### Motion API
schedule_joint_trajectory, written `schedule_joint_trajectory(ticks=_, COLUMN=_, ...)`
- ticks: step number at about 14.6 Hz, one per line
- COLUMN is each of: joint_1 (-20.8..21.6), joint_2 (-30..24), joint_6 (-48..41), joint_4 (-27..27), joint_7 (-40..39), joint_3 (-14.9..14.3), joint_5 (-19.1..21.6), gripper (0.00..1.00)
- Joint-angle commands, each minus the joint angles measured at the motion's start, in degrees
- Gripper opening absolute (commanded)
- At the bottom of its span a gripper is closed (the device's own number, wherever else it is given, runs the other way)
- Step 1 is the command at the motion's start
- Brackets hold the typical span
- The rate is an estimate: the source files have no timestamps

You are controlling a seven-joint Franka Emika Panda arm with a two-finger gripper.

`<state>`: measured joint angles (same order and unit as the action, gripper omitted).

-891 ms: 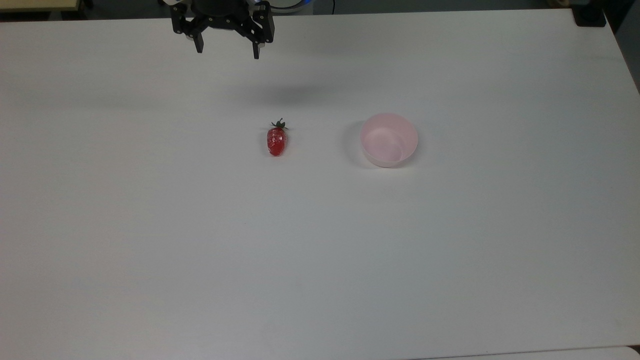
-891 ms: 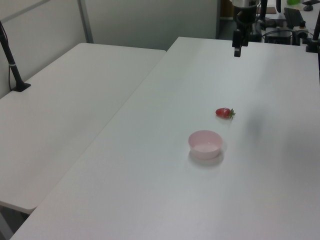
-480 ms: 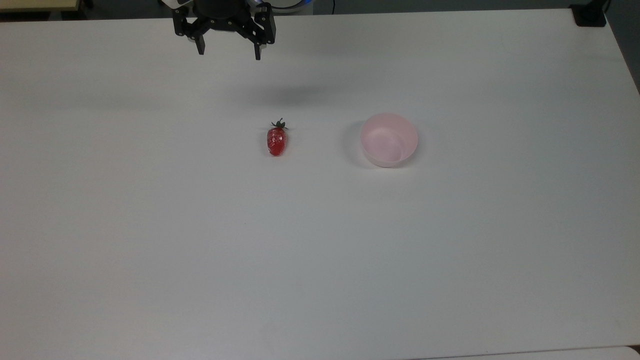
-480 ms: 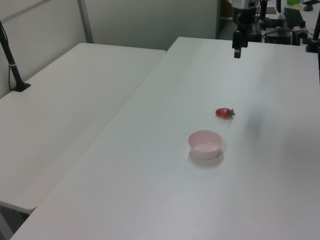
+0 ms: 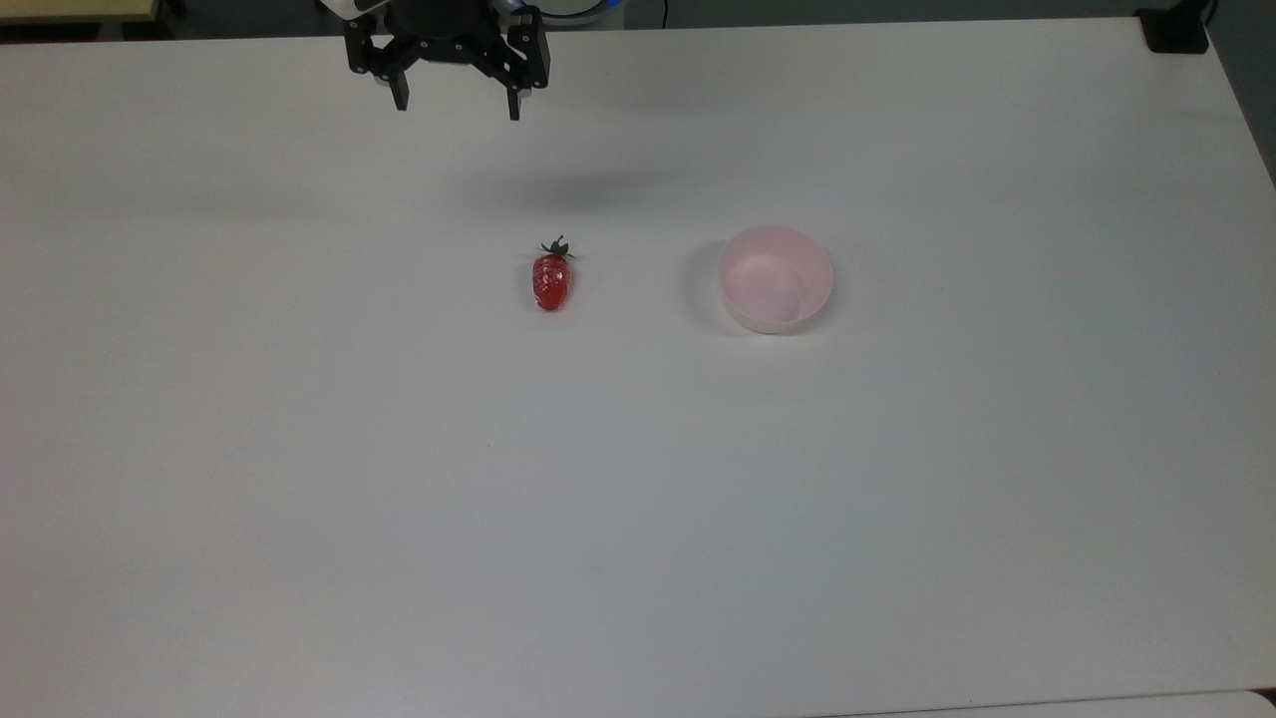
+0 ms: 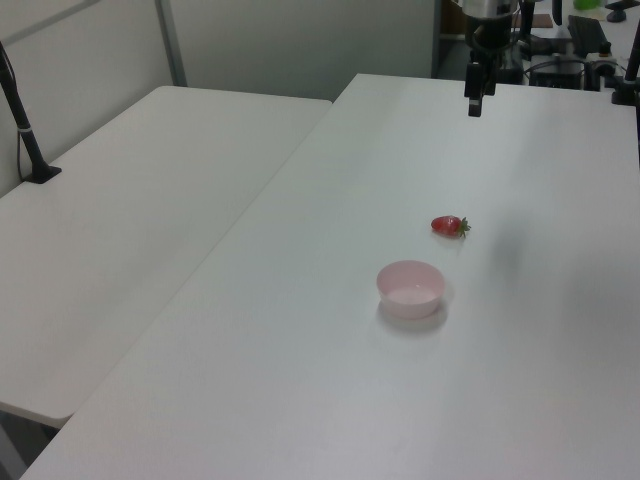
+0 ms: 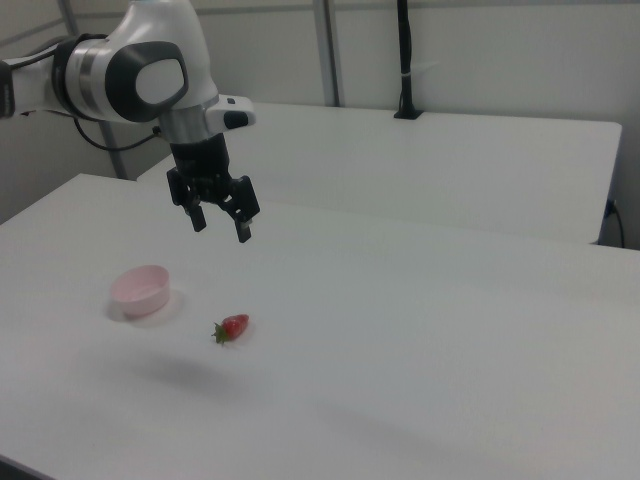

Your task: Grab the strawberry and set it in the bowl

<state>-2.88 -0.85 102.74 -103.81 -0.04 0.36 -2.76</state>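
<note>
The red strawberry [image 5: 551, 278] with its green cap lies on the white table [image 5: 638, 519], to the top view's left of the pale pink bowl [image 5: 776, 278], which is empty. They lie apart. In the left view the strawberry [image 6: 449, 225] is just beyond the bowl [image 6: 410, 288]; in the right view the strawberry [image 7: 232, 326] sits right of the bowl [image 7: 140, 289]. My gripper [image 5: 457, 106] hangs open high above the table's far edge, well away from both, with nothing between its fingers. It also appears as the gripper [image 7: 220, 230] and the gripper [image 6: 475, 108].
A second white table [image 6: 130, 230] adjoins on the left view's left, with a black post [image 6: 25, 130] on it. A black clamp [image 5: 1174, 30] sits at the top view's far right corner. Equipment stands behind the arm's base [image 6: 570, 50].
The gripper has not moved and its fingers look the same in the top view. Strawberry and bowl have not moved.
</note>
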Motion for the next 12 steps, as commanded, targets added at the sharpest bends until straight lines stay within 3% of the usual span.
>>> schedule_joint_trajectory(ticks=1, joint_1=-0.3, joint_2=0.8, joint_6=-2.1, joint_4=2.4, joint_7=-1.8, joint_3=0.3, joint_5=0.1, gripper=1.00)
schedule_joint_trajectory(ticks=7, joint_1=2.5, joint_2=8.2, joint_6=-1.1, joint_4=4.5, joint_7=-0.9, joint_3=0.2, joint_5=0.4, gripper=1.00)
schedule_joint_trajectory(ticks=12, joint_1=5.5, joint_2=17.2, joint_6=6.0, joint_4=3.9, joint_7=-0.4, joint_3=0.2, joint_5=0.1, gripper=1.00)
